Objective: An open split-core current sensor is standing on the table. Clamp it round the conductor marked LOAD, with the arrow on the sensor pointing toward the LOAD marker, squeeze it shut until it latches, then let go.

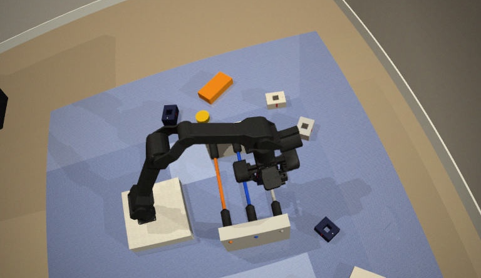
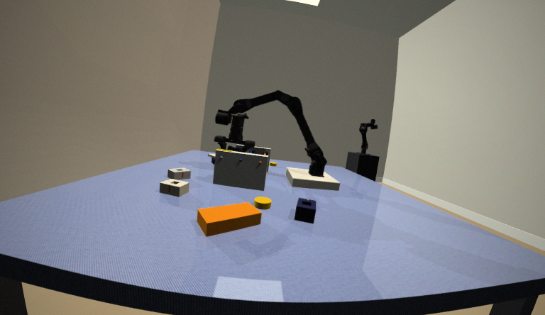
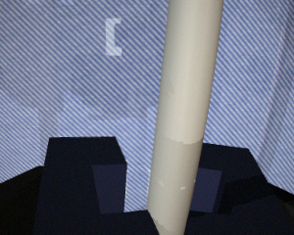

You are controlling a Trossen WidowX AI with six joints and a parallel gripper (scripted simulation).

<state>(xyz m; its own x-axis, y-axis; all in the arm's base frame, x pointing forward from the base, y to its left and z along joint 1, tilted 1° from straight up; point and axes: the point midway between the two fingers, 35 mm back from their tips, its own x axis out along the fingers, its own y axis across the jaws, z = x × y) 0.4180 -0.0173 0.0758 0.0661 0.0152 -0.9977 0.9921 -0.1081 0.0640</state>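
Observation:
My gripper [image 1: 263, 180] [image 3: 150, 184] is shut on the dark blue split-core sensor [image 3: 73, 181], with one finger at each outer side. The sensor's two halves stand left and right in the wrist view, with a gap showing between them. The pale grey conductor [image 3: 191, 73] [image 1: 272, 195] runs down between the halves, nearer the right one, and passes out of view at the sensor's lower part. In the top view the arm hides most of the sensor. The sensor's arrow and the LOAD marking are not readable, and the latch is not visible.
The blue conductor [image 1: 247, 191] and orange conductor [image 1: 220, 183] run alongside, between the front panel [image 1: 253, 223] and back panel [image 2: 240, 173]. An orange block [image 1: 214, 86] [image 2: 228, 217], yellow disc [image 1: 202, 116] [image 2: 262, 202], two white blocks and two other dark blue blocks stand around.

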